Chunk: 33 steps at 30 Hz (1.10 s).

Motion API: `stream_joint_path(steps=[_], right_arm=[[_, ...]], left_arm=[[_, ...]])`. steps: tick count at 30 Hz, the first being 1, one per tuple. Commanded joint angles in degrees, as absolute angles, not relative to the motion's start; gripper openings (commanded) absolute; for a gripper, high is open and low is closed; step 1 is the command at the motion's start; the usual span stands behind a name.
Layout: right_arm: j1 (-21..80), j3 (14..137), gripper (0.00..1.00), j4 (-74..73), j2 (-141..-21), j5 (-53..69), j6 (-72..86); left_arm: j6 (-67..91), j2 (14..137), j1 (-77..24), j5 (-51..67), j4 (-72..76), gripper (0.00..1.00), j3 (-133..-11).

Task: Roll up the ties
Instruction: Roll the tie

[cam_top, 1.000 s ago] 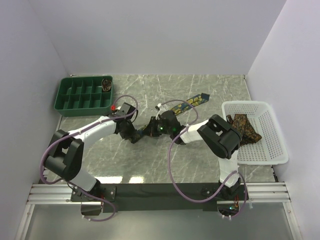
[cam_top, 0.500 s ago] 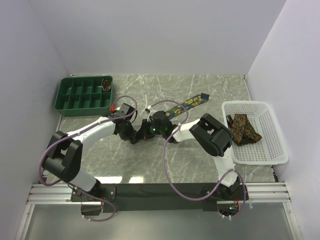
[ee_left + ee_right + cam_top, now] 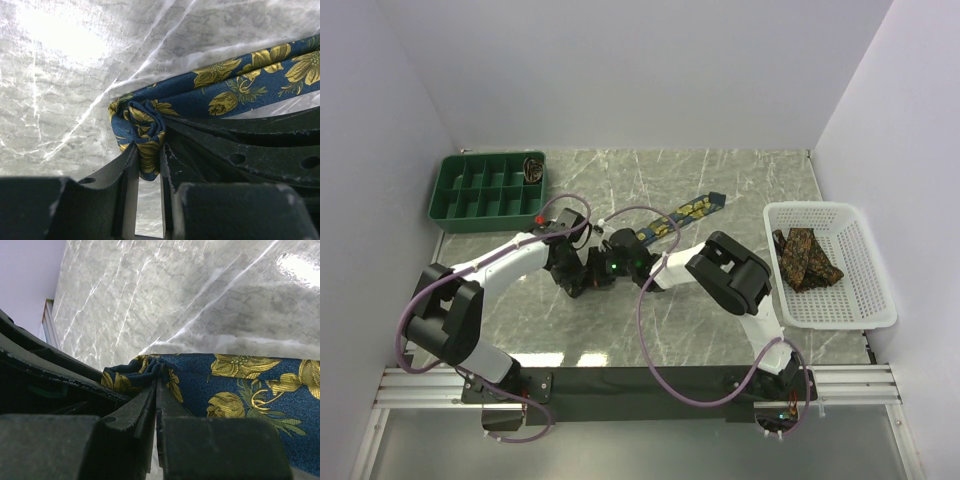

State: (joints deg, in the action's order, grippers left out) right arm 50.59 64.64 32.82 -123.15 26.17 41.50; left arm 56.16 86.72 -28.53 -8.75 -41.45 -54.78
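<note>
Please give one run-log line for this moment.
left pincer: shut on blue tie | right pincer: shut on same tie | roll: small, at one end

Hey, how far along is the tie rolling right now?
Done: what looks like one rolled tie sits in the far right compartment of the green tray. In hand: the left claw and right claw both pinch the navy tie, with only a small curl started; the rest lies flat on the table. Left: the brown ties in the white basket are unrolled.

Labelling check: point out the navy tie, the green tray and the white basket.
navy tie (image 3: 240,86), left wrist view, flat stretch beside the roll
green tray (image 3: 485,221), top view, near wall
white basket (image 3: 855,285), top view, bare mesh floor
</note>
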Motion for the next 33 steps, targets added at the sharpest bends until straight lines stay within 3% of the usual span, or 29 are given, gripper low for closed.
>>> stream_joint_path(steps=[1,6,11,26,28,33], right_arm=[[54.4,65.6,0.1,30.8,-124.9,30.2,42.5],[54.0,63.9,0.14,27.2,-121.7,23.8,38.8],[52.2,59.3,0.25,29.7,-118.4,18.4,38.7],[48.2,49.2,0.29,40.8,-112.4,14.4,41.0],[47.8,47.9,0.28,42.6,-111.9,14.4,41.4],[47.6,43.2,0.36,47.9,-109.0,12.0,41.1]], left_arm=[[56.6,88.1,-29.1,-5.4,-34.1,0.01,-56.5],[56.9,91.8,-29.1,-4.4,-30.8,0.01,-53.6],[56.3,94.7,-29.0,-4.7,-29.8,0.01,-53.2],[55.5,99.4,-29.0,-4.7,-29.2,0.01,-55.5],[55.5,100.1,-29.0,-4.5,-29.1,0.03,-55.8],[55.8,101.2,-29.0,-3.8,-28.4,0.19,-56.8]])
